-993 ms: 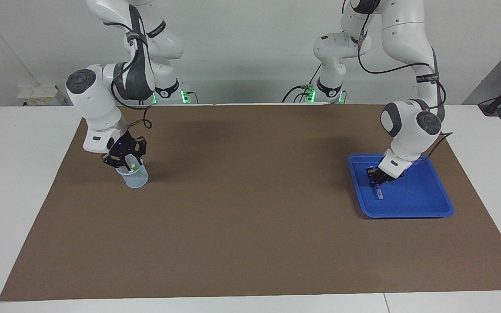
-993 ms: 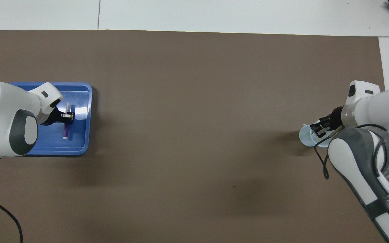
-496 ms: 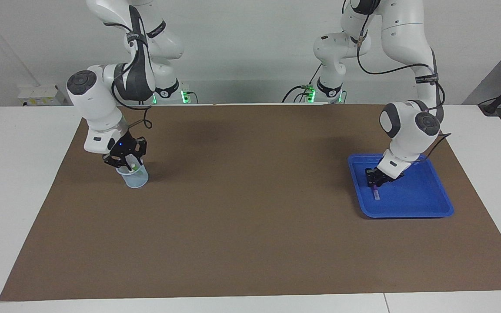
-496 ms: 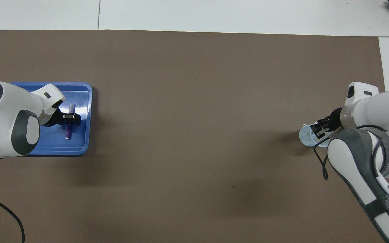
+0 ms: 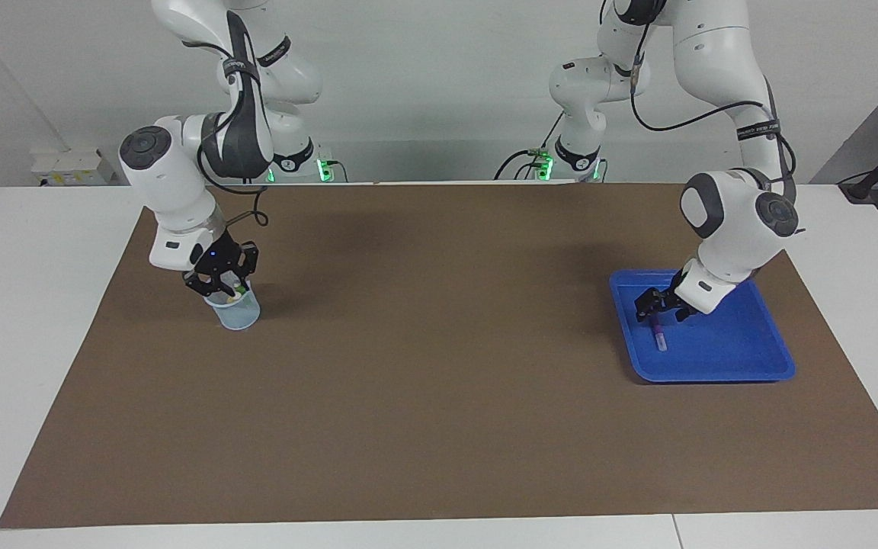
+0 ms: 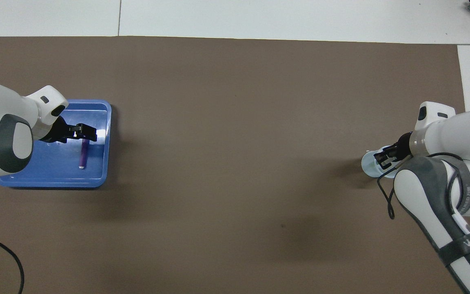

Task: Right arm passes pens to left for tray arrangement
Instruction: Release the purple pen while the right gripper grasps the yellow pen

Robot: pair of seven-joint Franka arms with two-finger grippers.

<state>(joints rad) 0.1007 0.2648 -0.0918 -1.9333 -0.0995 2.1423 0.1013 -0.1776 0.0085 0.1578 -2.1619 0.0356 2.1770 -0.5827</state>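
Step in hand, by my read: pen one was placed, pen two was being picked. Your left hand [image 5: 656, 303] sat low over the blue tray [image 5: 744, 364] with its fingers spread apart and nothing in them. Purple pen [image 5: 660, 336] lay flat inside the tray, near the rim that faces the middle of the surface, apart from the fingers. Tray itself sat at the left arm's end.

Your right hand [image 5: 219, 284] was at the mouth of the translucent cup [image 5: 237, 313], at the right arm's end. Fingers were drawn close together there, apparently around the green pen [image 5: 235, 290] standing in the cup; I couldn't confirm a firm grip. Yellow pen wasn't something I could pick out.

Next move, as I judge it: you'd lift that pen straight up out of the cup so it doesn't tip, carry it toward the middle, and bring the left hand off the tray to meet it.

Surface was a white table under a big brown mat [image 5: 439, 396]. Plain pale wall above, a black cable [image 6: 2, 253] trailing on the mat.
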